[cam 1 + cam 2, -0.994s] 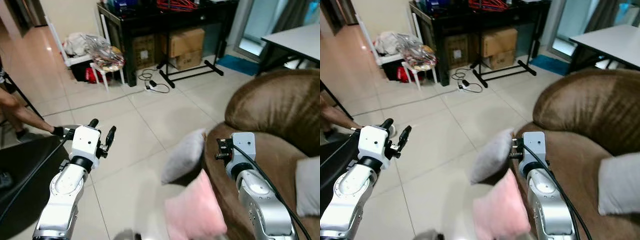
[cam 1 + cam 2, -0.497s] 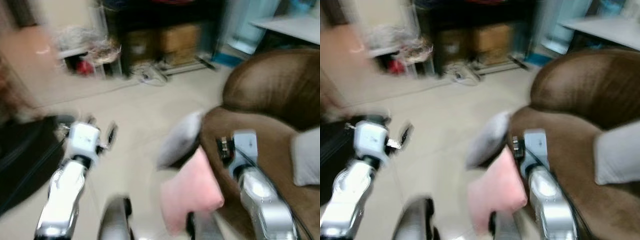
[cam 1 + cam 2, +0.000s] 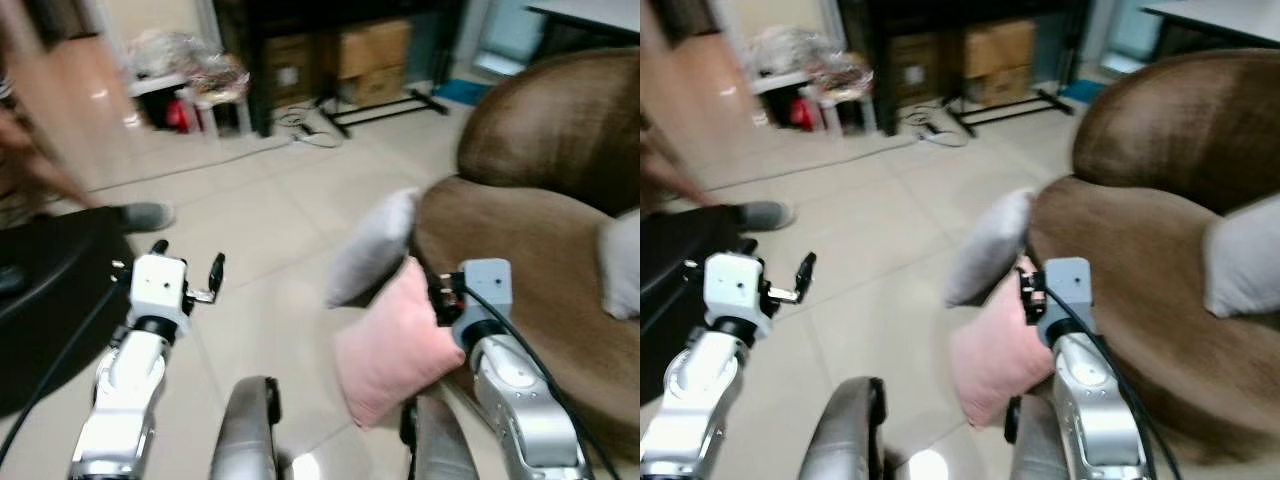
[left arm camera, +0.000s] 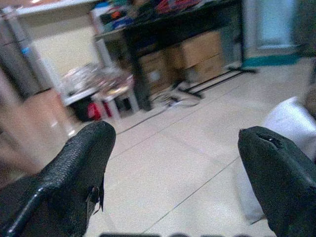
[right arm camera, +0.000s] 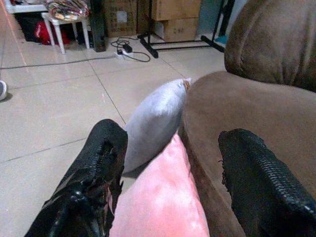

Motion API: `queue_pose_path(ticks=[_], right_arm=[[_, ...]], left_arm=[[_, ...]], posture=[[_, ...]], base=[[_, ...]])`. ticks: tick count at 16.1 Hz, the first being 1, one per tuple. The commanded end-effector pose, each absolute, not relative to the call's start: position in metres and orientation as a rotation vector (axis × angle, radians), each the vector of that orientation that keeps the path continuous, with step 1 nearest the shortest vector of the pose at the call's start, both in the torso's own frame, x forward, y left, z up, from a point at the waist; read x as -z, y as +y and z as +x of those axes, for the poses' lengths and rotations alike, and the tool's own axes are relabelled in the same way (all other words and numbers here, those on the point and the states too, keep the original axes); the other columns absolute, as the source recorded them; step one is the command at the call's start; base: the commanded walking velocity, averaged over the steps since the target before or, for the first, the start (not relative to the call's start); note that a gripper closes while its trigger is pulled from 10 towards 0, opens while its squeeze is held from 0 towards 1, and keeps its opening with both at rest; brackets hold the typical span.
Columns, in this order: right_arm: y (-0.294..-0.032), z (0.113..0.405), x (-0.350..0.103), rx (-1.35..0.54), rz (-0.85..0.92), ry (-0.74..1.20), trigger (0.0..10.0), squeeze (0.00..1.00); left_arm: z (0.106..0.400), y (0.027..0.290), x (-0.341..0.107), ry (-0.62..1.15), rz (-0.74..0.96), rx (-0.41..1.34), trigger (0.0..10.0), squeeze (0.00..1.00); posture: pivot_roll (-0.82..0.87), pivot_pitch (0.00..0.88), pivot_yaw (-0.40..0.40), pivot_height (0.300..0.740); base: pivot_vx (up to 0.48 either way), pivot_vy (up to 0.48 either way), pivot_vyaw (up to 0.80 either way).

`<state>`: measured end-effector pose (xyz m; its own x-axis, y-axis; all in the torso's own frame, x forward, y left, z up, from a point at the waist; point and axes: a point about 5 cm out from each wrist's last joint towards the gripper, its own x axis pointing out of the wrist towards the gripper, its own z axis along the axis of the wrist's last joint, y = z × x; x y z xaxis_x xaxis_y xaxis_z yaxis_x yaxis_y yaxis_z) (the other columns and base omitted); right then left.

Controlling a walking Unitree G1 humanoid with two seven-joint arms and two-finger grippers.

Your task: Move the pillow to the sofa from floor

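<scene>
Pillows on the floor, nothing picked up yet

The pink pillow [image 3: 395, 340] and the grey pillow [image 3: 372, 248] both lean against the front of the brown sofa [image 3: 520, 250], standing on the tiled floor [image 3: 260, 230], so the move has not begun; a pale cushion [image 3: 622, 265] already lies on the seat. The right gripper [image 5: 168, 182] hangs just above the pink pillow, fingers spread and empty. The left gripper [image 3: 185, 268] is raised over bare floor, also spread with nothing held. Grasping, lifting and placing all remain. Cardboard boxes [image 3: 375, 48] stand under a dark surface [image 3: 300, 20]; no writing is legible.
</scene>
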<state>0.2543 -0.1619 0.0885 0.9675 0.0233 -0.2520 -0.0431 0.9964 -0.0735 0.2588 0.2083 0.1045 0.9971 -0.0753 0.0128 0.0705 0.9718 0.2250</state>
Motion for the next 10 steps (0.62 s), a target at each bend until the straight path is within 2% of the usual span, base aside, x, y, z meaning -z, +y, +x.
queue_pose_path(ticks=[1,3,5,10], right_arm=[[-0.1659,0.2555,-0.092,-0.031,-0.066,0.246,10.0,1.0],[-0.1634,0.2554,-0.0913,-0.056,-0.083,0.252,10.0,1.0],[-0.1614,0.2568,-0.091,-0.066,-0.079,0.256,10.0,1.0],[-0.1688,0.2586,-0.0886,0.002,-0.098,0.277,10.0,1.0]], left_arm=[[0.2604,0.2045,-0.1075,-0.035,0.202,0.102,10.0,0.78],[0.2602,0.2047,-0.1089,-0.035,0.206,0.105,10.0,0.78],[0.2601,0.2056,-0.1088,-0.037,0.207,0.105,10.0,0.78],[0.2614,0.2045,-0.1084,-0.035,0.213,0.118,10.0,0.78]], posture=[[-0.12,0.0,0.03,0.592],[-0.12,0.0,0.028,0.592],[-0.11,0.0,0.024,0.592],[-0.12,0.0,0.026,0.592]], base=[[0.289,0.0,0.0],[0.371,0.0,0.0],[0.382,0.0,0.72],[0.378,0.0,0.0]])
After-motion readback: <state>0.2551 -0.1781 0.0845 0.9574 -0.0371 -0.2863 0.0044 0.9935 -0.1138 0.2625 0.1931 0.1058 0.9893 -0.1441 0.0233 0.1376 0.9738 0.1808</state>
